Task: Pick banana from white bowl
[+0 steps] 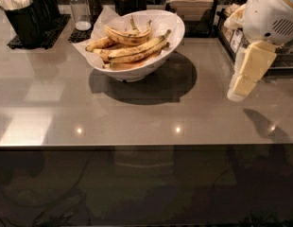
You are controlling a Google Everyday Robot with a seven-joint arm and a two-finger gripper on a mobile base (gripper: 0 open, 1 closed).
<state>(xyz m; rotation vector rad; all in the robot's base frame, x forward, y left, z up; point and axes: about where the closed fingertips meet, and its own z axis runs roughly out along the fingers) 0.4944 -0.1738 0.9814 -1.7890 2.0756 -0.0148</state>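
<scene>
The hand [239, 86] hangs over the right side of the bench [137, 119], tilted down and to the left. It is well apart from the white bowl [137, 71]. It is spread wide open. The banana [137, 51] lies in the paper-lined bowl at the back middle of the bench. It rests across the near side of the pile of shorter bananas [127, 34], with its stem turned up toward the right rim. Black holders [26, 20] stand at the far left.
</scene>
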